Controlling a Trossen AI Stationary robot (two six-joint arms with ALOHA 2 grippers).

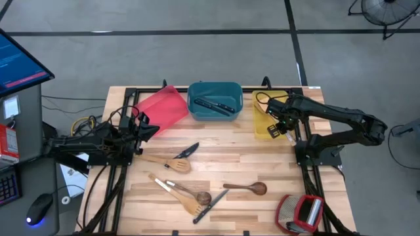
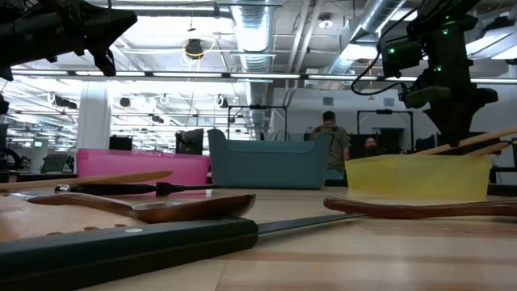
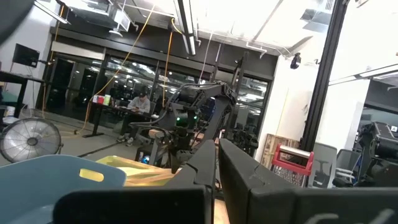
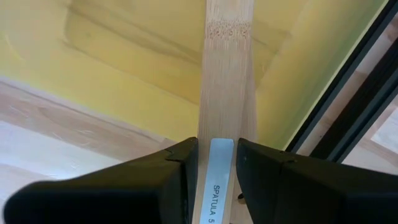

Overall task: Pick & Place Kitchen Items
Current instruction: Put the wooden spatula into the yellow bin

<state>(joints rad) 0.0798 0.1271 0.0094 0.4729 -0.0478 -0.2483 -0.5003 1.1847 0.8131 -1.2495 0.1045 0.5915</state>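
the right hand (image 4: pixel 216 163) pinches a wooden spatula (image 4: pixel 227 74) over the yellow tray (image 1: pixel 262 118) (left hand (image 1: pixel 139 128) pressed together).

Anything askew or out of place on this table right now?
The red tray sits skewed, angled against the squarely placed teal tray and yellow tray. Wooden handles stick out over the yellow tray's rim, where the right hand grips a spatula. Nothing looks spilled or damaged.
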